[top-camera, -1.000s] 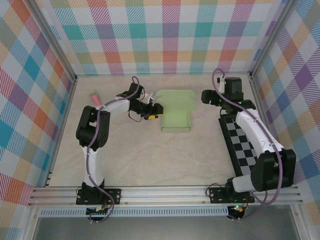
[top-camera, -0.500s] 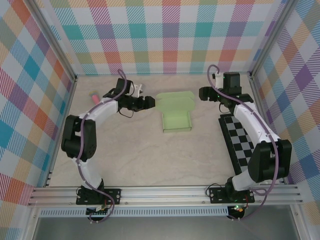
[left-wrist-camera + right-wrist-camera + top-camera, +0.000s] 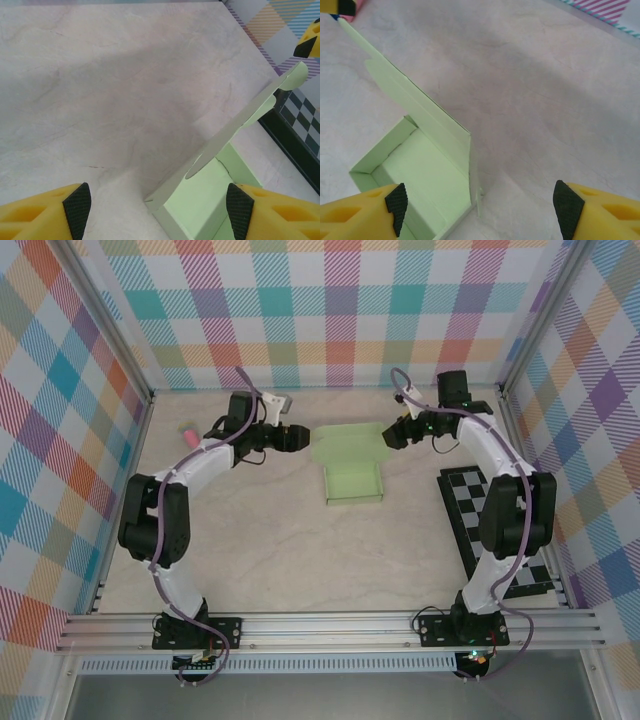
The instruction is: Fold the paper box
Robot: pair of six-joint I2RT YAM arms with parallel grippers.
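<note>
The pale surface carries a checkered board nearer the bases and to the right of the right gripper. The paper box sits between the right gripper and the left gripper, tray open and lid flap raised. Both grippers are released, jaws wide, grasping nothing. A pink stick lies left of the left gripper.

I see a checkered board back from the right jaws toward the bases, a small pink stick well left of the left jaws, plaid walls around.
</note>
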